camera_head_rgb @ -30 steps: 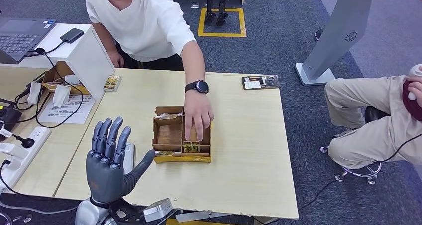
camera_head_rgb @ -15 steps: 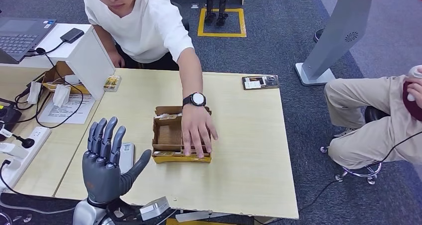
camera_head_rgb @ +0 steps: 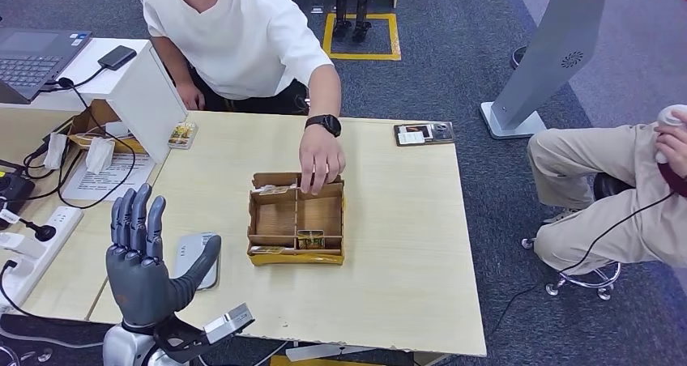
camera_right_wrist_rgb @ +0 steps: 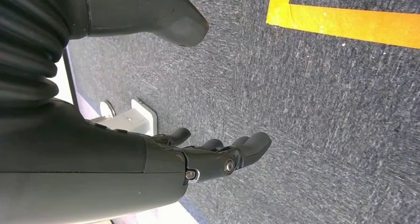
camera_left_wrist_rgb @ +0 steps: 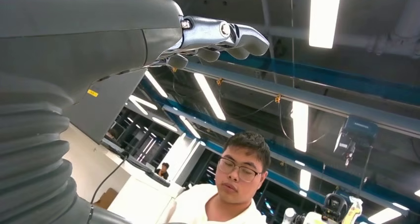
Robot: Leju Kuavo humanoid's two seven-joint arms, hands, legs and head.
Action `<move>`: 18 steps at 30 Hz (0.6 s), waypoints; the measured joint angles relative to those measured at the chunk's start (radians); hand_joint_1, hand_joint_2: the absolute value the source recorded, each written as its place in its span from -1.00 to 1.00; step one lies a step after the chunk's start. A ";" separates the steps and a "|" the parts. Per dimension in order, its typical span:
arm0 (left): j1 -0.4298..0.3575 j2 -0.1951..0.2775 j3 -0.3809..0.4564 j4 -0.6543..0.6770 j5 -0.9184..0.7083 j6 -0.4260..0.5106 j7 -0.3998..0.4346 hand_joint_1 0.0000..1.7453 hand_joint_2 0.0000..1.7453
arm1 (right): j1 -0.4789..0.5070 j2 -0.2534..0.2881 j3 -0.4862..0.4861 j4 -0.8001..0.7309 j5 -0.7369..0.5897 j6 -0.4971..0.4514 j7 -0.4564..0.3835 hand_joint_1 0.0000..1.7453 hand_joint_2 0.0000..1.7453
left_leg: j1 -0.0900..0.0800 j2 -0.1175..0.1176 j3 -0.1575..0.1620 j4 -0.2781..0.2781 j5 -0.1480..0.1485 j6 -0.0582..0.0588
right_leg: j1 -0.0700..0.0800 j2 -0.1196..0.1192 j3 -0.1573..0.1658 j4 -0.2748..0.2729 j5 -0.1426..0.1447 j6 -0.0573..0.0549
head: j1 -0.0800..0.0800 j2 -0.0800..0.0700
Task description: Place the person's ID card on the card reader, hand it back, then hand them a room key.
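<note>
Grey left hand raised, fingers spread, one cardboard tray, one card reader

Counter: pale wood-look laminate, smooth, matt. Box: brown corrugated cardboard, rough edges, glossy yellow tape along front. Left hand: dark grey plastic, smooth with slight sheen; bare metal at finger joint in left wrist view. Right hand: same dark plastic, ribbed rubbery cover behind. Floor: dark blue-grey carpet, coarse. Person's shirt: white matt cloth. Card reader: light grey plastic.
</note>
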 joint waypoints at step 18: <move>-0.074 0.010 0.134 0.025 0.060 0.000 0.000 -1.00 1.00 | -0.030 0.000 0.030 0.000 0.010 -0.003 0.009 -1.00 1.00 | 0.000 0.000 0.000 0.000 0.000 0.000 | 0.000 0.000 0.000 0.000 0.000 0.000 | 0.000 0.000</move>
